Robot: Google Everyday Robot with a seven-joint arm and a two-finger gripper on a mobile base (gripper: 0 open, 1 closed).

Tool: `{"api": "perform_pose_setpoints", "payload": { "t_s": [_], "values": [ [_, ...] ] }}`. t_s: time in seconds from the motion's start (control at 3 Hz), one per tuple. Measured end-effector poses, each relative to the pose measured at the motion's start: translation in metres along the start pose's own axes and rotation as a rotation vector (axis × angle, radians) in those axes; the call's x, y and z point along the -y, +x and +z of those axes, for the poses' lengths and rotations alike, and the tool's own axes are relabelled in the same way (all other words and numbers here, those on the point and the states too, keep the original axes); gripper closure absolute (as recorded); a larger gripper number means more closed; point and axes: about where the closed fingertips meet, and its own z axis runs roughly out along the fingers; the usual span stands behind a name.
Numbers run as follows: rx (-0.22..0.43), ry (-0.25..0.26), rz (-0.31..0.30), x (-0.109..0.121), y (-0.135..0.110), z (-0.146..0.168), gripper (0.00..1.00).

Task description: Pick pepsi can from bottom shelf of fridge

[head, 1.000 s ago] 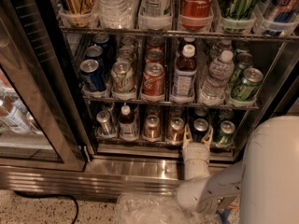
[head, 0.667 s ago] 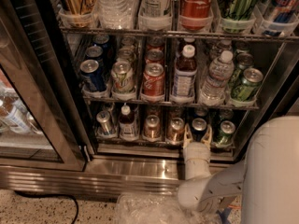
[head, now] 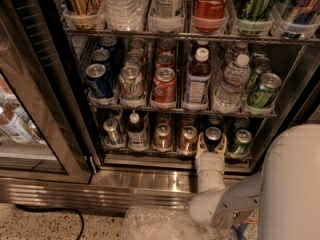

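Observation:
The fridge (head: 55, 91) stands open, with its steel base at the bottom. On the dim bottom shelf (head: 145, 151) the pepsi can (head: 213, 133), dark with a silver top, stands upright in the lane second from the right. My gripper (head: 212, 144) reaches in from below at the shelf's front edge. It is closing, with one white finger (head: 201, 146) on each side of the can's lower part. A green can (head: 241, 140) stands to the right of the pepsi can and a copper-brown can (head: 188, 137) to its left.
The bottom shelf also holds another copper can (head: 162, 134), a small bottle (head: 135, 131) and a silver can (head: 112, 130). The rack above (head: 180, 109) carries cans and bottles close over the gripper. My white arm (head: 290, 184) fills the lower right. Crumpled clear plastic (head: 160, 224) lies on the floor.

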Motion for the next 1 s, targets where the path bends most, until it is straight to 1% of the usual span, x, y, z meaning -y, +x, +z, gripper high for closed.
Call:
{"api": "perform_pose_setpoints", "payload": {
  "t_s": [0.33,0.67,1.0],
  "values": [
    [0.000,0.000,0.000,0.001,0.000,0.000,1.00],
    [0.026,-0.018,0.025,0.006,-0.026,-0.001,1.00],
    [0.093,-0.059,0.049,0.007,-0.064,-0.010,1.00]
  ]
}}
